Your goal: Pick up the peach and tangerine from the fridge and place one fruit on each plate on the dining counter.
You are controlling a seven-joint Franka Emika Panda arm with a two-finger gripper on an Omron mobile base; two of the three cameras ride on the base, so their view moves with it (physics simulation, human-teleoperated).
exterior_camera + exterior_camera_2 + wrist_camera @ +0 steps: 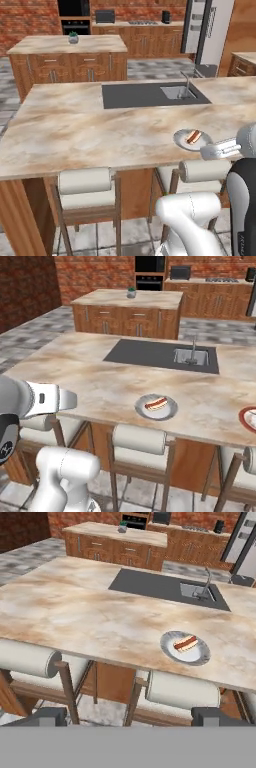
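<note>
- Currently the gripper [130,718] hangs low at the near side of the dining counter [90,130], just off its near edge and above the stools [182,691], looking out across the tabletop.
- In the hand view the two dark fingertips [47,716] stand wide apart with nothing between them; the jaws are open and empty.
- The relation that matters: the fridge [207,32] stands far off, beyond the tabletop and to the right, against the back wall. The fruit must come from there, so the base has to drive round the counter before any grasp is possible.
- The fridge's dark grey door with its long silver handle looks swung open, a strip of white interior and grey bins showing beside it. Neither peach nor tangerine can be made out at this range.
- One plate [185,648] sits near the tabletop's near edge, ahead of the jaws and slightly right. It is small, round and shallow with a grey-white rim, and bears a reddish-brown bit of food like a sausage in a bun.
- A second plate [248,419], red-rimmed, is cut by the right edge of the right base view, further right along the same edge.
- A dark inset sink [152,94] with a faucet lies beyond the nearer plate.
- Judged from this, the task is at its start: no fruit is on the nearer plate.
</note>
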